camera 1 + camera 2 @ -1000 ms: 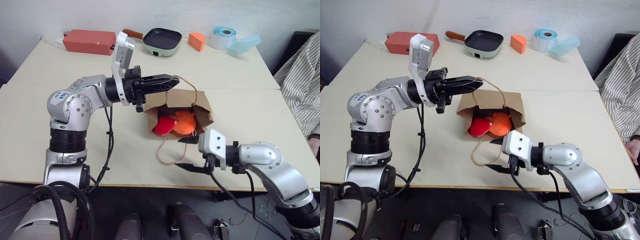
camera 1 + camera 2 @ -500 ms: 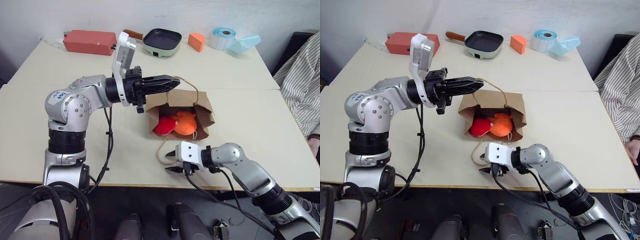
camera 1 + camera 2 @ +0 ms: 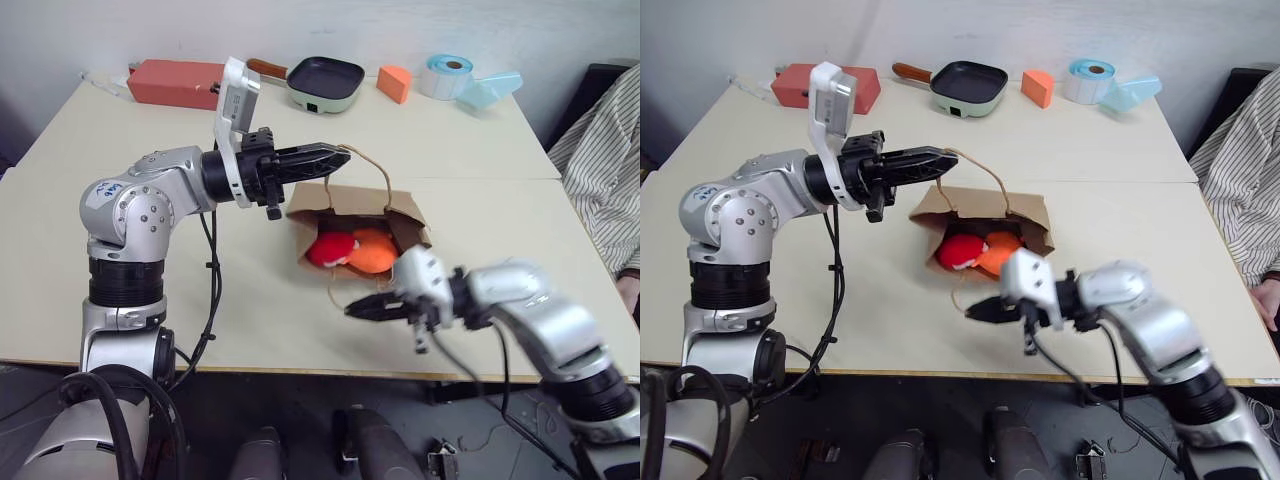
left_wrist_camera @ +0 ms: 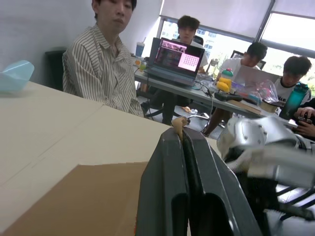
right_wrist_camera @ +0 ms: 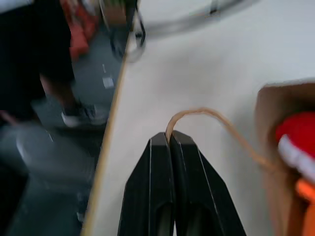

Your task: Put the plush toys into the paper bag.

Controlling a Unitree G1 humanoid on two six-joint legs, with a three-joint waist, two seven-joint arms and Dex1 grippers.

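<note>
head stereo pair looking down over table (image 3: 120,150), wrist cameras close along tools

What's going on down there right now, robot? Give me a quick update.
Left gripper shut on far cord handle. Right gripper shut on near cord handle. Orange toy and red toy inside the paper bag. Nothing in the way.

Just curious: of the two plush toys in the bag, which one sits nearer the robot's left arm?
The red plush toy; the orange plush toy lies beside it, farther from the left gripper.
</note>
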